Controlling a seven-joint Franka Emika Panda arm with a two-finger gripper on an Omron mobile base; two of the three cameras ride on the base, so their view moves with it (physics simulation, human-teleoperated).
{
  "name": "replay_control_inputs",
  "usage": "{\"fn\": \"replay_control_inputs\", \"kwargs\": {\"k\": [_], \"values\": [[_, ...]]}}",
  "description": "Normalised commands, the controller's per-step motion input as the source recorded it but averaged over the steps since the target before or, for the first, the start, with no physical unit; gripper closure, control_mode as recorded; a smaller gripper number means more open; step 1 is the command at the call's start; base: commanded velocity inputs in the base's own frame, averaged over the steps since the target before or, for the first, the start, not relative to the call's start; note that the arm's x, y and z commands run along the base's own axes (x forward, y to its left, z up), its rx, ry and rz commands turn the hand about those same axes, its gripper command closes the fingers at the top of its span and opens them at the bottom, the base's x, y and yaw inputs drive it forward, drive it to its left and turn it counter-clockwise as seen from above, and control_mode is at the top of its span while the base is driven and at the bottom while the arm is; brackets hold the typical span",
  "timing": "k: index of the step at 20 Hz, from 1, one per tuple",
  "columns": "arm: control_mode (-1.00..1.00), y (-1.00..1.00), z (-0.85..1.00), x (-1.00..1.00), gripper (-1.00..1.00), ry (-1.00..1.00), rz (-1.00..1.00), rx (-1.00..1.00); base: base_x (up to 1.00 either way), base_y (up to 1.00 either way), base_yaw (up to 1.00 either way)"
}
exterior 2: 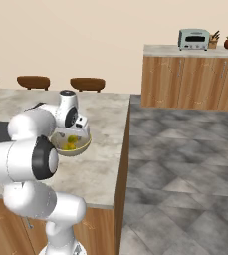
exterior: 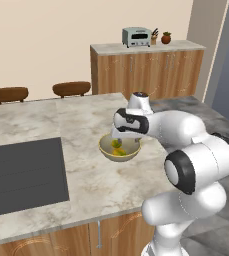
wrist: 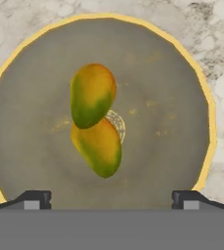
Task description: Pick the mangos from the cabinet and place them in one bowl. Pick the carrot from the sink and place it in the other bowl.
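Two yellow-green mangos with an orange tint [wrist: 96, 119] lie one against the other in the middle of the pale tan bowl [wrist: 182, 112]. That bowl [exterior: 106, 150] [exterior 2: 83, 147] stands on the marble island counter, with the mangos [exterior: 117, 148] [exterior 2: 70, 143] inside it. My gripper [wrist: 111, 200] hangs straight above the bowl, open, its fingertips [wrist: 35, 199] wide apart with nothing between them. The hand [exterior: 130, 125] [exterior 2: 70, 117] points down over the bowl. The carrot, the sink, the cabinet and the other bowl are out of view.
A flat black cooktop [exterior: 21, 175] lies in the counter left of the bowl. Brown stool seats [exterior: 71, 89] stand behind the island. A back counter [exterior: 146, 70] carries a toaster [exterior: 136, 36] and a small plant pot [exterior: 166, 37]. Grey tiled floor [exterior 2: 185, 174] spreads to the right.
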Motion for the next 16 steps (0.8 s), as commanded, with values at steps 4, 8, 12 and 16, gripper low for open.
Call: {"fn": "replay_control_inputs", "kwargs": {"k": [4,8,12,16], "values": [[-1.0,-0.52,0.15,-1.0,-1.0,-0.01,-0.04,0.0,0.0,0.0,0.0],[-1.0,-0.12,0.23,-1.0,-1.0,-0.1,0.0,0.0,0.0,0.0,0.0],[-1.0,0.0,0.43,-1.0,-1.0,-0.11,0.0,0.0,0.0,0.0,0.0],[-1.0,0.0,0.55,-1.0,-1.0,-0.14,0.0,0.0,0.0,0.0,0.0]]}}
